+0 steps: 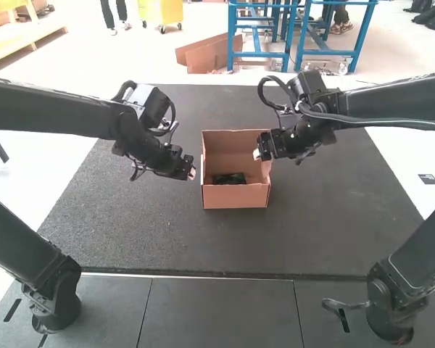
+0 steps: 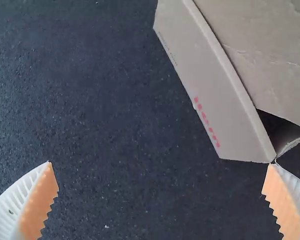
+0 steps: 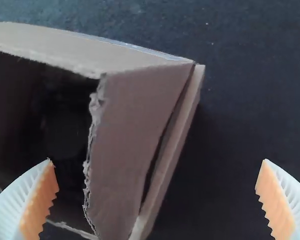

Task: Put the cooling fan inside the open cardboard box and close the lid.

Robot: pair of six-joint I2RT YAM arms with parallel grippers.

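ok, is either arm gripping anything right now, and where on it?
Nothing is held. The left gripper has its jaws open over the mat beside the cardboard box. The right gripper has open jaws astride the box's side flap, unclamped.

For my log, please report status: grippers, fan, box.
Left gripper open, left of cardboard box. Right gripper open at its right side. Cooling fan inside; box open. Nothing blocking.

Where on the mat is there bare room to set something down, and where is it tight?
Free: the wide mat stretch from the cardboard box to the mat's near edge, plus its near left and right sides. Crowded: both sides of the box, with the left gripper beside its left wall and the right gripper at its right wall.
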